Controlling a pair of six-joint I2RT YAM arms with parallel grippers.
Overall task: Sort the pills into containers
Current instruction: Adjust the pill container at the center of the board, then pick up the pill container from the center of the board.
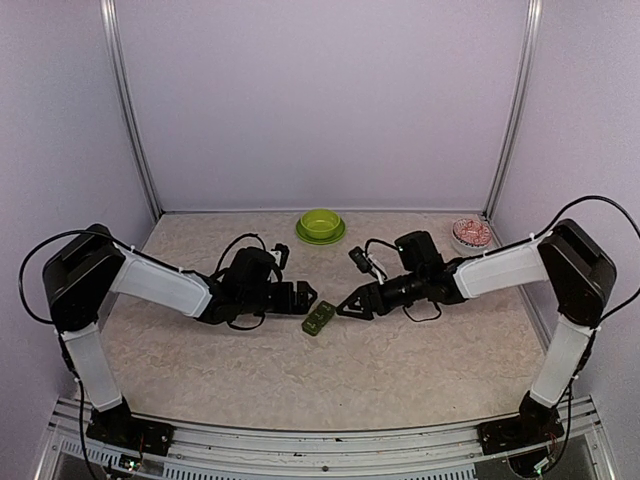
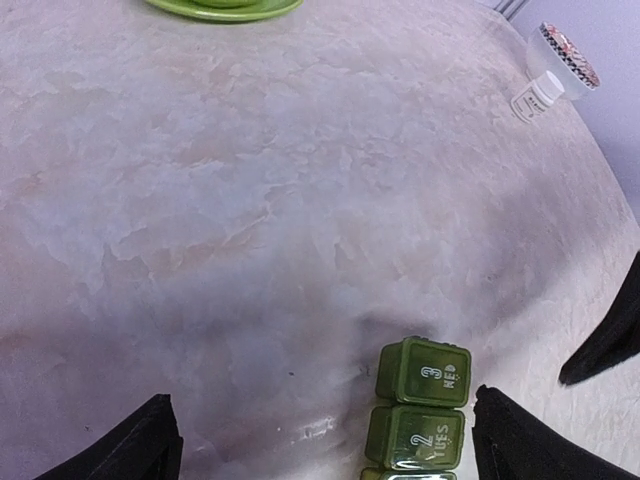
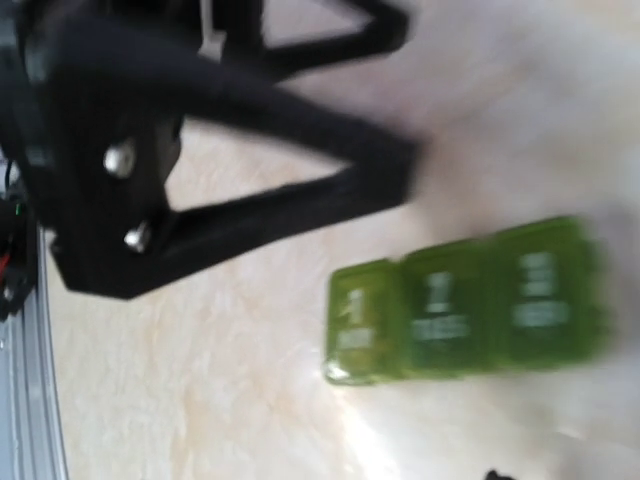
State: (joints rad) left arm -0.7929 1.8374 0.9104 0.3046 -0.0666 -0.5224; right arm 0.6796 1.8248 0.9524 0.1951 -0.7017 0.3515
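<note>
**Q:** State of the tools, starting from the left?

**A:** Left gripper (image 2: 322, 400): fingers (image 2: 130, 450) spread wide, nothing held. It hangs low over the table (image 1: 400, 370), just left of the box (image 1: 318, 319). In its wrist view the box lies inside the span, nearer the right-hand finger, touching neither.

**Q:** And the box?

**A:** It lies flat at mid-table between the two arms. It has three compartments in a row, and the lids look closed. No pills can be made out in any view – too small, or not there.

**Q:** Right gripper (image 1: 347, 305)?

**A:** It is just right of the box, tips pointed at it. The jaws stand partly open.

**Q:** Failure modes from here?

**A:** There are three.
1. Collision: both tools crowd one small object, so an advance from either side could bring finger against finger.
2. Displacement: the box is unrestrained and probably light, so a grazing finger would slide or tip it.
3. Blocked delivery: with the lids down, any pill released above would bounce off and scatter.

**Q:** Anything farther right?

**A:** A bowl (image 1: 320, 226) stands behind the box. A bottle (image 2: 537, 97) and a dish (image 1: 471, 233) sit at the far right corner, well apart from the work.
</note>
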